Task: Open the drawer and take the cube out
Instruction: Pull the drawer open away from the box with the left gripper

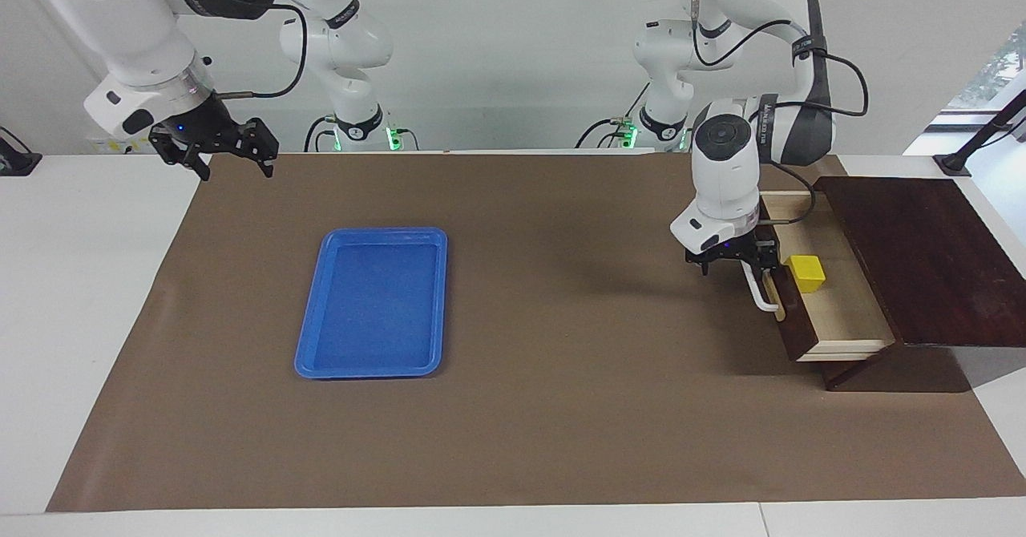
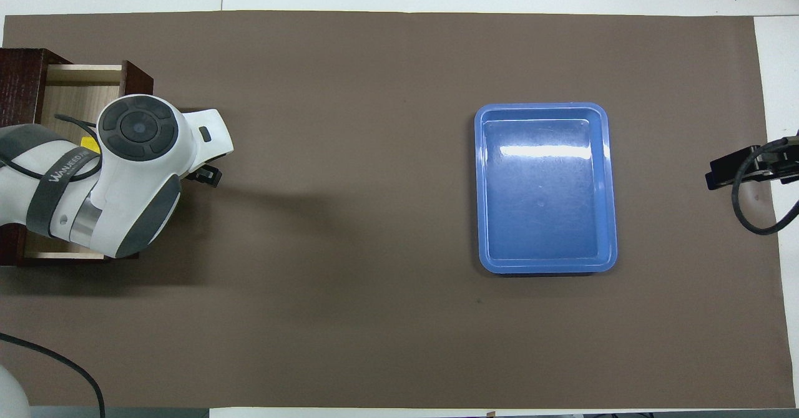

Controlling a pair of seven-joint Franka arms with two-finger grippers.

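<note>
we see the drawer [image 1: 834, 312] pulled well out of its dark wooden rectangular box [image 1: 922, 256] at the left arm's end of the table, its pale wood floor in plain sight. the yellow cube [image 1: 805, 272] sits inside on that floor, close against the drawer's dark front panel. in the overhead view the drawer [image 2: 78, 87] lies at 9 o'clock and only a sliver of the cube [image 2: 92, 145] shows past the arm's wrist.

the white bar handle [image 1: 757, 292] stands on the drawer front, on the side facing the middle of the table. the left gripper [image 1: 731, 258] is down at the end of this handle that lies nearer to the robots; its fingers are spread, and we cannot tell whether they touch the bar.

toward the right arm's end, at about 3 o'clock in the overhead view, a flat blue plastic tray [image 1: 309, 337] rests on the brown paper mat [image 1: 561, 409], well apart from the drawer.

the right gripper [image 1: 232, 160] waits in the air over the middle of the mat's edge at the right arm's end, at 10 o'clock in the facing view, fingers spread and holding nothing.
</note>
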